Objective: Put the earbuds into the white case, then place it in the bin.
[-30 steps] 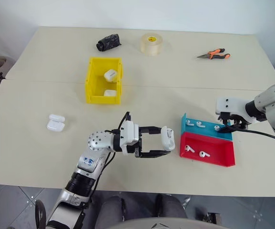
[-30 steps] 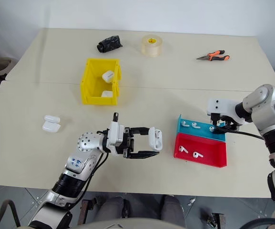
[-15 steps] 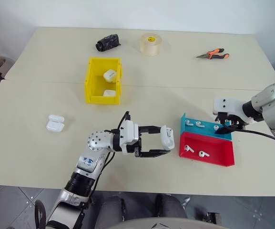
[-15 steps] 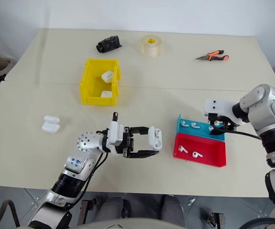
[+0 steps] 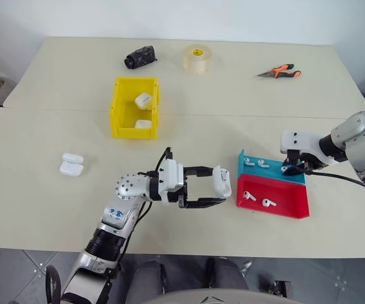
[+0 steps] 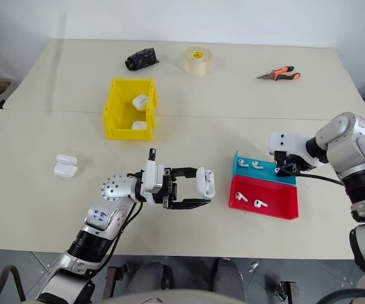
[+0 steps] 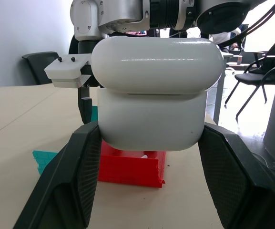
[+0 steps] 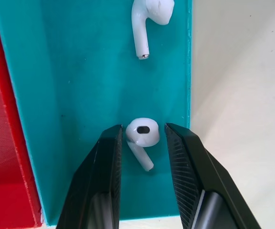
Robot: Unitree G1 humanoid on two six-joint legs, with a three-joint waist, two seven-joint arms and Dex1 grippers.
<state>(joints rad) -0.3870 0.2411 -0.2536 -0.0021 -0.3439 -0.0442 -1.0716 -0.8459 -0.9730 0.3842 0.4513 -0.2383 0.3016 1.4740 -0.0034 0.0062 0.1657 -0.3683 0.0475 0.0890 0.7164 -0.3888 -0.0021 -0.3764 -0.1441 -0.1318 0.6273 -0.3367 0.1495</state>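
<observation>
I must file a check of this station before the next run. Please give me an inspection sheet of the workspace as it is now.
Surface: beige table, two boards joined by a seam.
Job's things: yellow bin holds two white cases; a white case is held above the table; another open case lies at the left; earbuds lie in the teal tray and the red tray.
Clutter: tape roll, pliers, black bundle along the far edge.
Grippers: left tool shut on the white case; right tool straddles an earbud in the teal tray, narrow gaps on both sides.
Cables: black cable from the right wrist.
Surroundings: chairs behind.
</observation>
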